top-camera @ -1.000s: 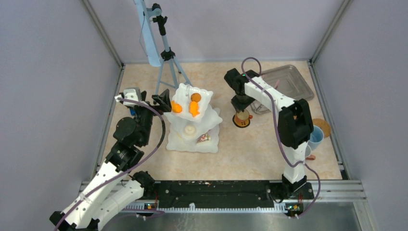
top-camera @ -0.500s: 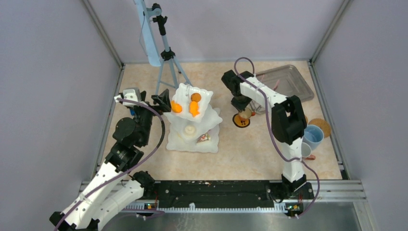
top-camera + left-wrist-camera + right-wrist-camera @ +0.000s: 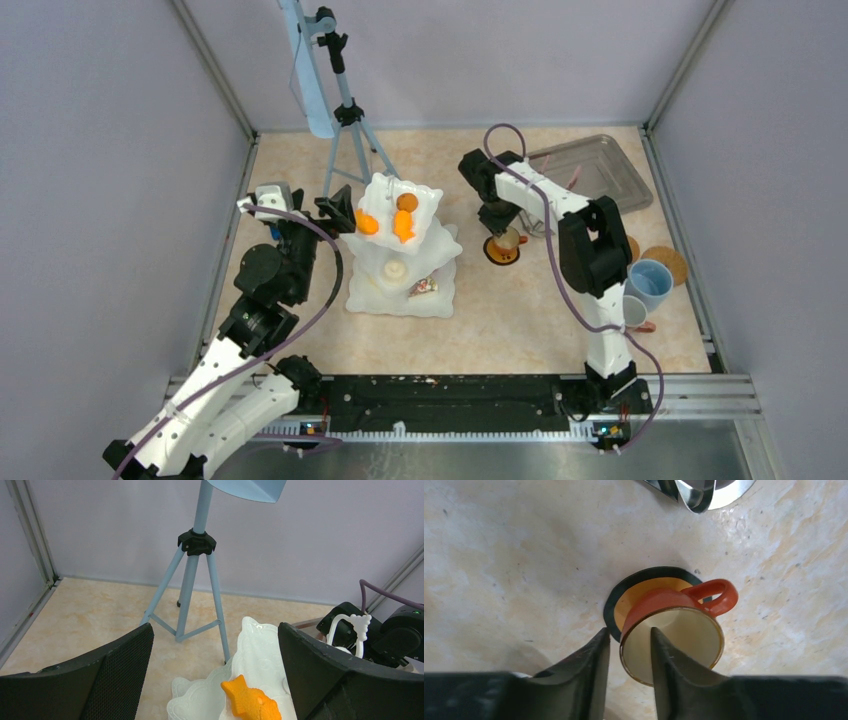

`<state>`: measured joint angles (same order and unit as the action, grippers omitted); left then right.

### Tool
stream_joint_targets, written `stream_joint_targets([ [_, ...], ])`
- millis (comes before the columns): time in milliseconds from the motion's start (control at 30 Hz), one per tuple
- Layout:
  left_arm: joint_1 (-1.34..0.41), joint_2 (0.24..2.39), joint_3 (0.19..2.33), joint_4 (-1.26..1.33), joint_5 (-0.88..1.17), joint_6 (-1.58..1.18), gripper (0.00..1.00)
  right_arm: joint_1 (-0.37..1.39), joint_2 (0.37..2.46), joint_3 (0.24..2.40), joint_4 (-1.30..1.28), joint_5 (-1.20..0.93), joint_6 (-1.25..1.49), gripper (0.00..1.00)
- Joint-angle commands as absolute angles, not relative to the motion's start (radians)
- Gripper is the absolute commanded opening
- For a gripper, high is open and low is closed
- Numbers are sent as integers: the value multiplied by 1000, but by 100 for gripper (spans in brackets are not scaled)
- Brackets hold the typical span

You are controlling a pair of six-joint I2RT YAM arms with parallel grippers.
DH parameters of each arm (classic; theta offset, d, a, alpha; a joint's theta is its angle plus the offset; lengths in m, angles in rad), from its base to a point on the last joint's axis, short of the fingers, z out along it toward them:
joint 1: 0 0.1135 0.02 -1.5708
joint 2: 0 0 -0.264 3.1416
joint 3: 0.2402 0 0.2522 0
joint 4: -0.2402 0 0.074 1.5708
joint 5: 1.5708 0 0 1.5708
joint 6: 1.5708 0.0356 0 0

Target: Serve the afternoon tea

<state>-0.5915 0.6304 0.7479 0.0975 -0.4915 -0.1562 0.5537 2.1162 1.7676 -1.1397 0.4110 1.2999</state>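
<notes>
Sitting on round saucer (image 3: pixel 628 598), glossy orange mug (image 3: pixel 659 603)

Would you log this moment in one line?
right end effector: open astride orange mug rim | left end effector: open by tiered stand

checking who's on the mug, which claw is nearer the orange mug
Right. The right claw straddles the rim of the orange mug; the left claw hovers left of the tiered stand, by its top tier.

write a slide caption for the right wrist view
Right pincer straddles the rim of the orange mug on its black-edged saucer, one finger inside, one outside
</notes>
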Motion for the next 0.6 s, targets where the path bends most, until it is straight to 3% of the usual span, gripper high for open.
stream_joint_targets([
  [0,-588,625,776,133,-502,-147,99,558,2090,1809,-1168,414,1303,50],
  [67,-588,625,776,133,-501,-147,99,564,2061,1834,-1193,410,1288,68],
  [133,-589,627,776,133,-502,-146,99,571,2012,1855,-1218,421,1261,76],
  [267,-588,628,777,133,-502,-144,99,573,1829,1799,-1191,473,1135,78],
  [400,-589,629,776,133,-493,-149,99,508,1494,1483,-904,463,783,80],
  [567,-590,633,776,132,-485,-153,99,188,1204,1174,-671,217,538,82],
])
